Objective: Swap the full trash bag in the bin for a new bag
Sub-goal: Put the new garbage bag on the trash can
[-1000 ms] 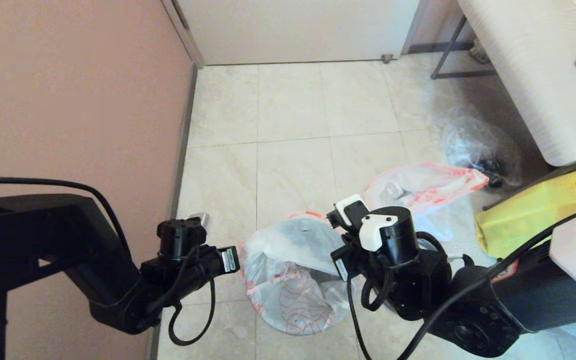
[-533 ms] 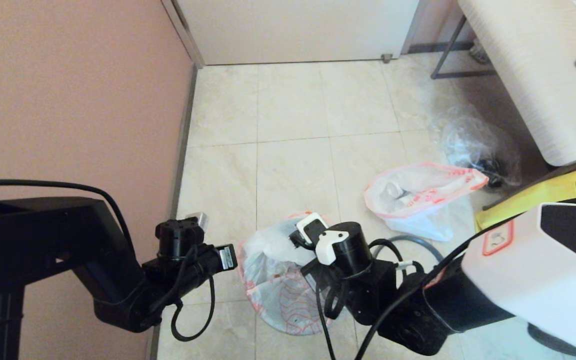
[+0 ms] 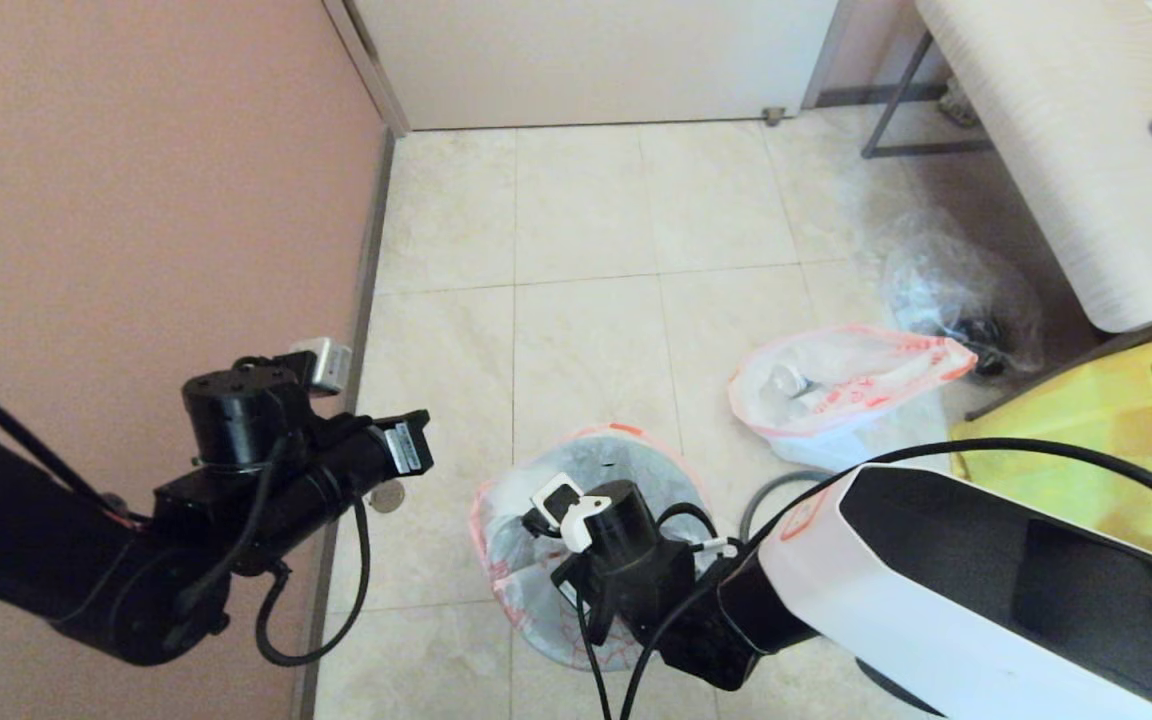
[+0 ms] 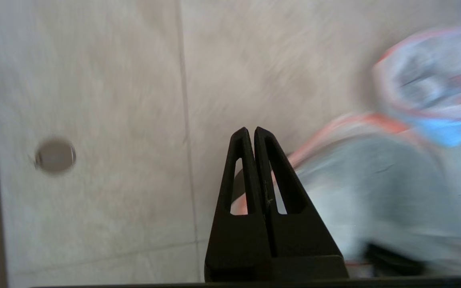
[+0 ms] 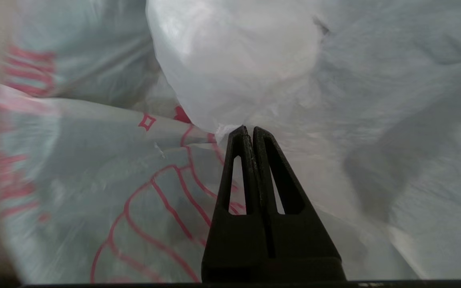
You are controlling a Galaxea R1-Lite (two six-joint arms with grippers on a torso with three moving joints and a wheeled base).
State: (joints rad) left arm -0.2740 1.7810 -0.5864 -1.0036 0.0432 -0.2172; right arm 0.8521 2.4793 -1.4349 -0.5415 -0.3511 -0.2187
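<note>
The new bag (image 3: 536,600), white with red line drawings, is draped over the bin, which stays hidden under it. My right gripper (image 5: 249,128) is down inside the bag's mouth, shut on a pinch of the white film (image 5: 230,80); in the head view my right wrist covers it. My left gripper (image 4: 251,129) hangs shut and empty above the floor, to the left of the new bag (image 4: 374,200) and apart from it. On the floor to the right lies the full trash bag (image 3: 836,385), with its pink-red rim and bottles showing through.
A thin grey ring (image 3: 751,500) lies on the floor right of the bin, partly behind my right arm. A clear plastic bag (image 3: 956,290), a yellow bag (image 3: 1076,450) and a table (image 3: 1056,150) stand to the right. The pink wall (image 3: 136,200) is close on the left, with a floor drain (image 4: 54,156).
My right arm has swung left and down into the bag's mouth over the bin. My left arm has lifted up and leftward, away from the bag's left edge.
</note>
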